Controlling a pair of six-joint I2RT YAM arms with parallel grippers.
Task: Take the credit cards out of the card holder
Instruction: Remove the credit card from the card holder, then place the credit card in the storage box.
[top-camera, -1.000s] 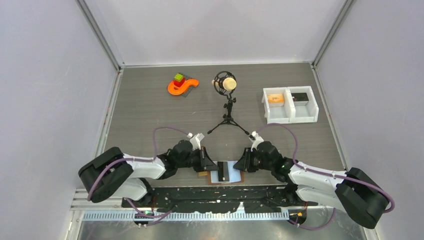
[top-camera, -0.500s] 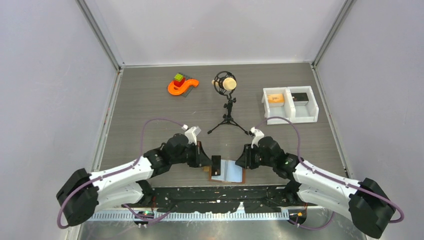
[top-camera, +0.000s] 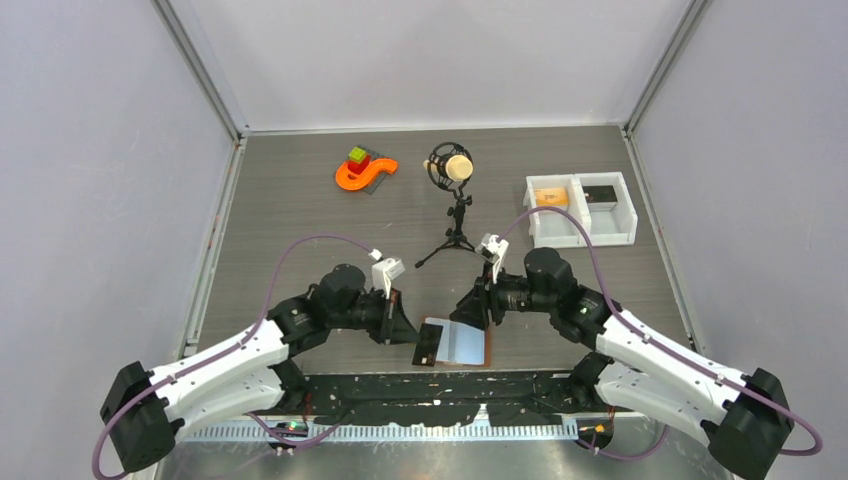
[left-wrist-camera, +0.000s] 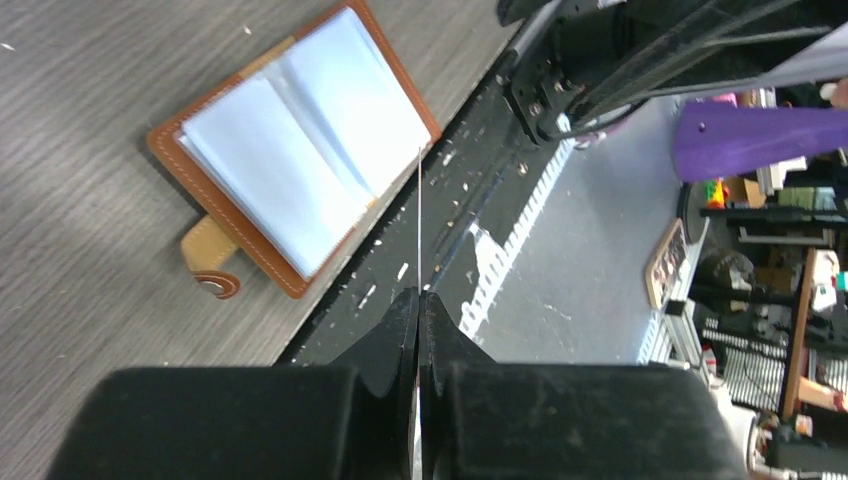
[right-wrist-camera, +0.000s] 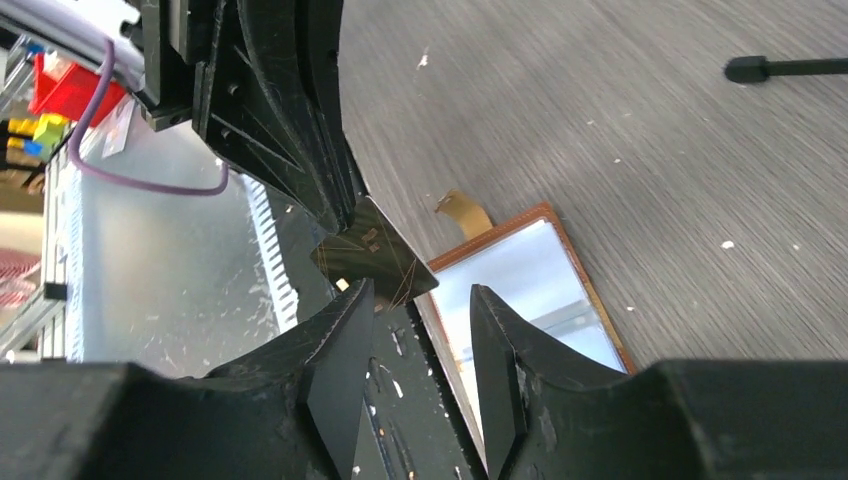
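Note:
The card holder (top-camera: 465, 343) lies open near the table's front edge, brown leather with pale blue-grey inside (left-wrist-camera: 290, 150) and a small brown tab (left-wrist-camera: 210, 272). My left gripper (top-camera: 408, 330) is shut on a dark credit card (top-camera: 428, 345), which hangs over the holder's left edge. In the left wrist view the card (left-wrist-camera: 420, 215) shows edge-on as a thin line running out from the gripper (left-wrist-camera: 418, 297). My right gripper (top-camera: 476, 304) hovers open above the holder's far right side, holding nothing. In the right wrist view the gripper (right-wrist-camera: 420, 290) faces the dark card (right-wrist-camera: 375, 258) and the holder (right-wrist-camera: 525, 280).
A microphone on a black tripod (top-camera: 455, 200) stands behind the holder, one leg (right-wrist-camera: 790, 68) near my right gripper. An orange curved toy with coloured blocks (top-camera: 364, 170) sits far left. A white two-compartment bin (top-camera: 581, 212) stands far right. The black base plate (top-camera: 440, 385) borders the front edge.
The left gripper has drawn the dark card off the middle of the holder to its left edge. The right gripper has opened, let go of the holder's right edge and risen away.

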